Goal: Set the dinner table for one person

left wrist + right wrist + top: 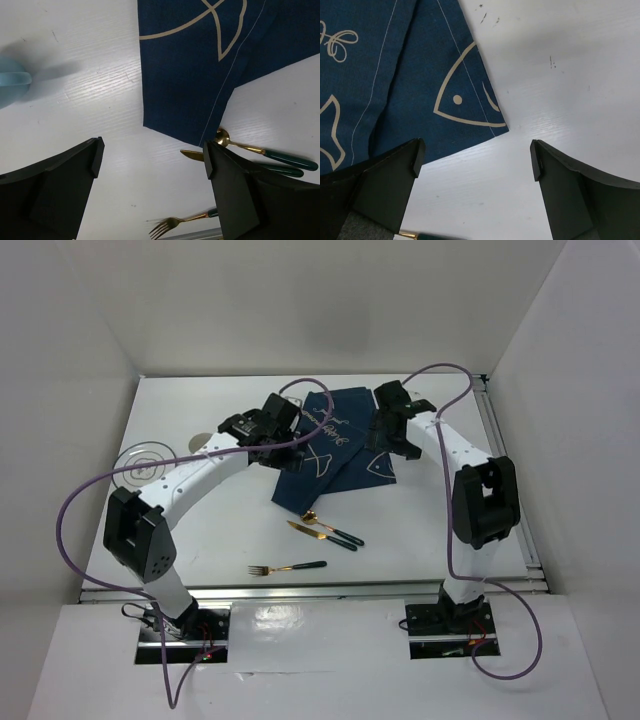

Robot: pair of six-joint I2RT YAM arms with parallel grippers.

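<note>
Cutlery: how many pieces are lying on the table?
3. The spoon and knife lie side by side just in front of the blue placemat; the fork lies alone, nearer the table's near edge. Others could hide under the placemat.

Bright, even, diffuse light fills the white-walled enclosure and falls from above onto the worktop [420, 530], where the arms throw only faint, soft-edged shadows. A patch of glare shines on the glossy ledge [290, 615] just beyond the worktop's near edge. In the left wrist view, the left claw [152, 155] is near-black and shows no detail. A light-blue object [12, 85] at the frame's left side is out of focus and trails a grey shadow, and the fork [172, 221] is slightly blurred. In the right wrist view, the weave of the navy cloth [395, 75] reads sharp, while the right claw [477, 152] is underexposed and soft-edged.
</note>
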